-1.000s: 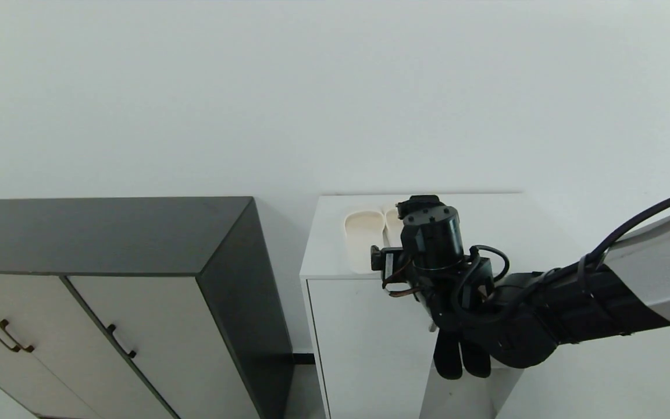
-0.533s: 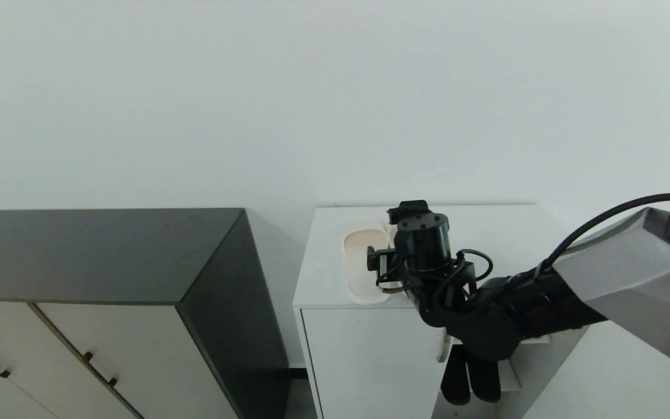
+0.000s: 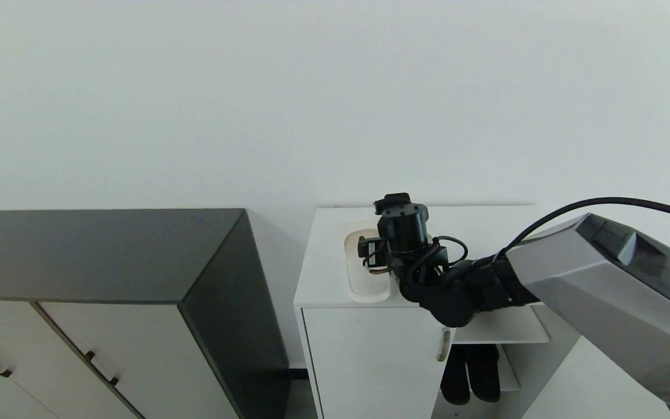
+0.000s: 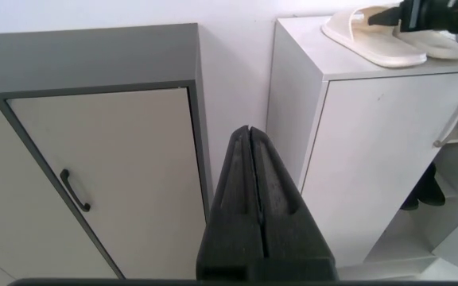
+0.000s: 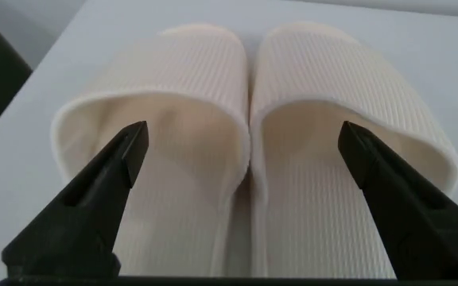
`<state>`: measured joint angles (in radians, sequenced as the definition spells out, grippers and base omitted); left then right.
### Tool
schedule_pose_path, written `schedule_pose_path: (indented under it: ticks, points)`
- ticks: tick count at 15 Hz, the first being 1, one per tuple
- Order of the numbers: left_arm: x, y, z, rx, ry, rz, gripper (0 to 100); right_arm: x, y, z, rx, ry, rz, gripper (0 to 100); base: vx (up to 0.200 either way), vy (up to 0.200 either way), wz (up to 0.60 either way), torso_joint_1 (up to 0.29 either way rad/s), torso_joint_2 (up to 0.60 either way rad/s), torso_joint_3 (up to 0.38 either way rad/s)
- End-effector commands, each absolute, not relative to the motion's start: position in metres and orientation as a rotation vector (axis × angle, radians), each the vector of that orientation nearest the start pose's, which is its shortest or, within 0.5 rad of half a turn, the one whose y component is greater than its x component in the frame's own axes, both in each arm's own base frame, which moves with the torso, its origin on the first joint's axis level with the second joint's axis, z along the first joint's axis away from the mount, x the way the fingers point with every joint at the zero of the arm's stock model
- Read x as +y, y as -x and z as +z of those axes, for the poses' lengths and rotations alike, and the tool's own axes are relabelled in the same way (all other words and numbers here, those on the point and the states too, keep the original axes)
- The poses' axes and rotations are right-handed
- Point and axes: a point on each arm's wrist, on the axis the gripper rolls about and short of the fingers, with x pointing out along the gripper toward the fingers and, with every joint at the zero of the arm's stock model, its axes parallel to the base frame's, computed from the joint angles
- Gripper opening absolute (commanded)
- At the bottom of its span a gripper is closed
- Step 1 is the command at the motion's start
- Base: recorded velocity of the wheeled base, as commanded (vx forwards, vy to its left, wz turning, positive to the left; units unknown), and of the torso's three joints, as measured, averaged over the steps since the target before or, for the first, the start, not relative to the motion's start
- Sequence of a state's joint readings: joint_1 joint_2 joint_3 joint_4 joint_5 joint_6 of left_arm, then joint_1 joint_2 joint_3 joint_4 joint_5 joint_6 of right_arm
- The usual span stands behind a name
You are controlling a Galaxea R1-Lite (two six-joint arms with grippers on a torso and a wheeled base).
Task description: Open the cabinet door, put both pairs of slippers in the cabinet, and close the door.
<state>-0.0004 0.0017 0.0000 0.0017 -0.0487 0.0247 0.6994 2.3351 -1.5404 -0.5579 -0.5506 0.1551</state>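
Note:
A pair of cream slippers (image 3: 364,273) lies side by side on top of the white cabinet (image 3: 370,355). My right gripper (image 5: 243,139) is open just above the top, one finger at the foot opening of each slipper of the pair (image 5: 173,119). The cabinet's right side stands open, and a pair of black slippers (image 3: 469,375) rests on its lower shelf. The left door panel is closed, with a pale handle (image 3: 443,344) at its edge. My left gripper (image 4: 250,131) is shut on nothing, low in front of the gap between the two cabinets. The cream slippers (image 4: 380,36) and black slippers (image 4: 429,187) also appear in the left wrist view.
A dark grey cabinet (image 3: 108,250) with pale closed doors and dark handles (image 3: 99,368) stands to the left of the white one, a narrow gap between them. A plain white wall runs behind both. An upper shelf (image 3: 498,329) shows inside the open side.
The right arm has moved across the cabinet top and a little lower, over the cream slippers. The black slippers stay on the shelf. The head view shifted at first.

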Motion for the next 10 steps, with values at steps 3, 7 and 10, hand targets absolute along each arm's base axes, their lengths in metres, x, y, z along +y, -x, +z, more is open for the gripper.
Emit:
schedule_pose_path:
  ticks: [3, 7, 10]
  points:
    - [-0.001, 0.023, 0.075, 0.002, -0.024, -0.049, 0, 0.301, -0.397, 0.107, 0.208, -0.017, 0.112, 0, 0.000, 0.000, 0.00, 0.000, 0.00, 0.000]
    - [-0.001, 0.023, 0.075, 0.002, -0.024, -0.049, 0, 0.296, -0.405, 0.108, 0.199, -0.025, 0.104, 0, 0.000, 0.000, 0.00, 0.000, 0.00, 0.000]
    - [-0.001, 0.023, 0.075, 0.002, -0.024, -0.049, 0, 0.296, -0.402, 0.115, 0.188, -0.033, 0.106, 0, 0.000, 0.000, 0.00, 0.000, 0.00, 0.000]
